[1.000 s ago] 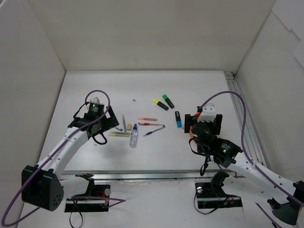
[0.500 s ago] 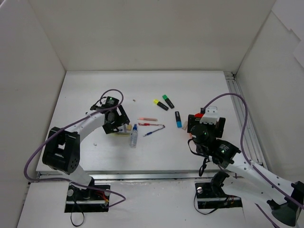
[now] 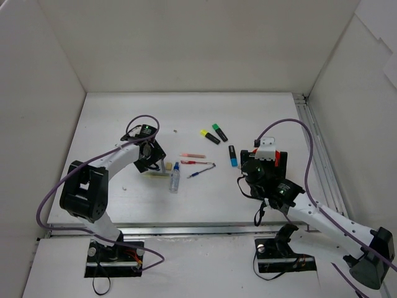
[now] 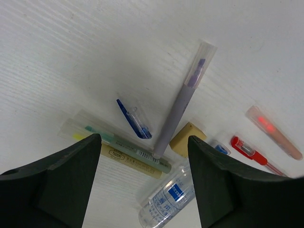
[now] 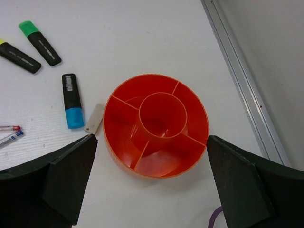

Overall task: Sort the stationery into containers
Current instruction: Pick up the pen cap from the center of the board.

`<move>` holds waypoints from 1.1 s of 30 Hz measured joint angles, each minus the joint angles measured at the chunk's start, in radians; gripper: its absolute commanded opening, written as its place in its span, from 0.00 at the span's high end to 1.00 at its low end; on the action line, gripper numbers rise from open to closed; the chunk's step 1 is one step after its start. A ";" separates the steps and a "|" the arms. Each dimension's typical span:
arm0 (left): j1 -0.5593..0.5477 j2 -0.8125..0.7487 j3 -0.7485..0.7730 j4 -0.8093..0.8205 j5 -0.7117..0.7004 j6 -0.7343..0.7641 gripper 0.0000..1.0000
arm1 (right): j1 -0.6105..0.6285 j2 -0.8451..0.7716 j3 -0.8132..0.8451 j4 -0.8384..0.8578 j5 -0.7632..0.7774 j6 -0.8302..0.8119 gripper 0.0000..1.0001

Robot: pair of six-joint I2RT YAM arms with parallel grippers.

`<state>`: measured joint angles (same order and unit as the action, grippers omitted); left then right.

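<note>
Grey and slim under a clear cap, a pen (image 4: 180, 102) lies well to the left of the orange-red pot (image 5: 190, 111), and a loose blue clip beside it looks like the thing the left claw (image 4: 142, 142) is set to take. That claw hangs over it spread wide and holding nothing, one finger on either side of the pen's near end. The pen's long axis runs away from the claw, its far end leaning a little toward the pot side, but the fingers stand around the clip and would close on that. Crowding that near end are a pale green pen (image 4: 118, 151) lying crosswise, the loose blue clip (image 4: 134, 119) and a tan eraser (image 4: 187, 140), with a clear tube (image 4: 166, 197) a little nearer the pot. Whether the fingers touch the worktop (image 4: 71, 57) I cannot tell. Further toward the pot lies a red pen (image 4: 249, 152), then a blue-capped highlighter (image 5: 72, 99) and a pale strip (image 5: 95, 118) just beside the pot's left wall. The pot holds nothing. The right claw (image 5: 152, 140) hovers above it, also spread wide and empty, so the left arm is much the nearer to the grey pen.
</note>
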<state>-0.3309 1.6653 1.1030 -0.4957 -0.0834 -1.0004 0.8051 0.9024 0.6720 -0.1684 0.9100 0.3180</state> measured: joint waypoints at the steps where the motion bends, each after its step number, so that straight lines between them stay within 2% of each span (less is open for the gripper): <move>1: 0.000 0.001 0.000 0.000 -0.005 -0.008 0.33 | -0.001 0.008 0.000 0.000 -0.002 0.000 0.02; 9: 0.000 0.043 0.000 0.002 -0.022 -0.049 0.41 | -0.007 0.040 0.000 0.000 -0.019 0.000 0.02; 15: 0.000 0.080 0.000 0.011 -0.010 -0.063 0.52 | -0.018 0.041 0.000 0.000 -0.028 0.000 0.02; 20: 0.000 0.090 0.000 0.035 0.011 -0.067 0.54 | -0.027 0.056 0.000 0.001 -0.035 0.000 0.02; 25: 0.000 0.088 -0.015 0.072 0.037 -0.072 0.67 | -0.028 0.065 0.000 0.001 -0.036 0.000 0.02; 27: 0.000 0.088 -0.019 0.078 0.042 -0.075 0.76 | -0.029 0.067 0.000 0.001 -0.037 0.000 0.02; 33: 0.000 0.095 -0.013 0.069 0.041 -0.077 0.79 | -0.033 0.069 0.000 0.001 -0.039 0.000 0.02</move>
<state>-0.3309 1.7607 1.0904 -0.4263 -0.0422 -1.0779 0.7719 0.9714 0.6724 -0.1677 0.8711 0.3183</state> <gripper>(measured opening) 0.215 0.980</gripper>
